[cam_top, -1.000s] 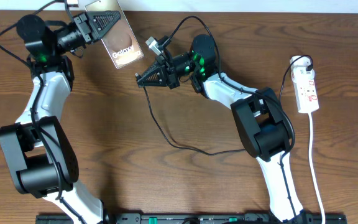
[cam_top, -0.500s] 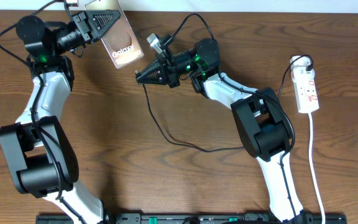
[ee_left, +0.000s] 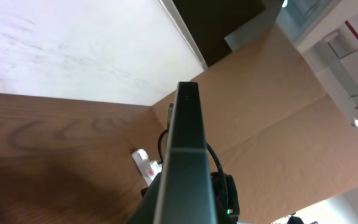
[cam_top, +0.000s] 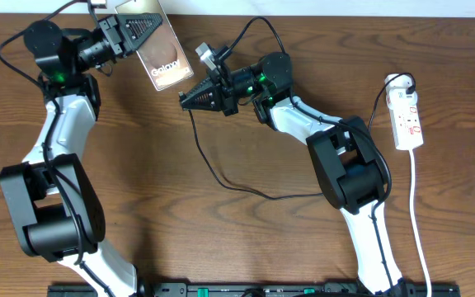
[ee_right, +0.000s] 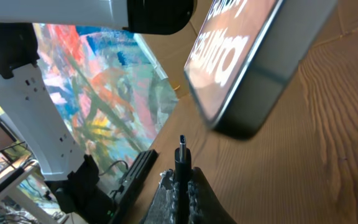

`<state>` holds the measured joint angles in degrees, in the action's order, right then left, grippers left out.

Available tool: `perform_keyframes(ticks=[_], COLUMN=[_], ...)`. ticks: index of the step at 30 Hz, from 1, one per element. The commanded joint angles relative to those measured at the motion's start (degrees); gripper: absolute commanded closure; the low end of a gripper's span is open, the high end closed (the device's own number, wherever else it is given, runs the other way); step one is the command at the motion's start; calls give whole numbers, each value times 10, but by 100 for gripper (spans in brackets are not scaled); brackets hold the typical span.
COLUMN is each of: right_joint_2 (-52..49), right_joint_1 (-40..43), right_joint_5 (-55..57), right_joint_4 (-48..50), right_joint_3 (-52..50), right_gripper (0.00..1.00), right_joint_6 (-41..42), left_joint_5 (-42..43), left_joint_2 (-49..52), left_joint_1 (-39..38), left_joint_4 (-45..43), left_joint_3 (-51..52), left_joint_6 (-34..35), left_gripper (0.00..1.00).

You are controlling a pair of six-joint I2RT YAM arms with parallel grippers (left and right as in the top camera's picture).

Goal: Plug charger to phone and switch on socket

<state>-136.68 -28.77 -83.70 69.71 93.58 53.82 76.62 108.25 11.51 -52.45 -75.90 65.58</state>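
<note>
The left hand [cam_top: 141, 31] is squeezing the phone [cam_top: 163, 62] and holding it up, tilted, over the far side of the tabletop [cam_top: 221, 247]; the right hand [cam_top: 188, 100] is pinching the charger [cam_top: 213, 169] just behind its little plug tip; the tip is pointing at the phone's bottom end, near it but not touching, so the plugging is not done yet; the rest of the black cable is lying in a loop on the wood; the socket [cam_top: 408, 120] is lying well apart on the right with no hand near it, so I am guessing the switching is waiting too; the phone is showing white letters saying "Galaxy", and up close "Ultra" too.
</note>
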Motion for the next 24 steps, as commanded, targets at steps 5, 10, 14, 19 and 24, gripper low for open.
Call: perform_keyframes(ticks=[5,10,14,19,24], right_joint_2=[7,7,7,7,7], right_joint_1=[1,1,1,1,1], right_joint_5=[30,32,35,39,39], right_joint_4=[23,32,32,32,32], right_joint_3=[3,3,3,3,3], right_gripper=[99,99,99,99,99], right_joint_6=[3,4,3,3,3], left_joint_5=[8,10,13,25,25], left_joint_2=[-9,-9,-9,-9,-9], left_joint_1=[-3,-3,-5,-6,-7], left_joint_4=[-6,-6,-6,-6,-6], left_joint_3=[-12,-12,-12,-12,-12], left_joint_6=[-12,-14,-15,-19,-19], left_gripper=[93,92,93,93,93])
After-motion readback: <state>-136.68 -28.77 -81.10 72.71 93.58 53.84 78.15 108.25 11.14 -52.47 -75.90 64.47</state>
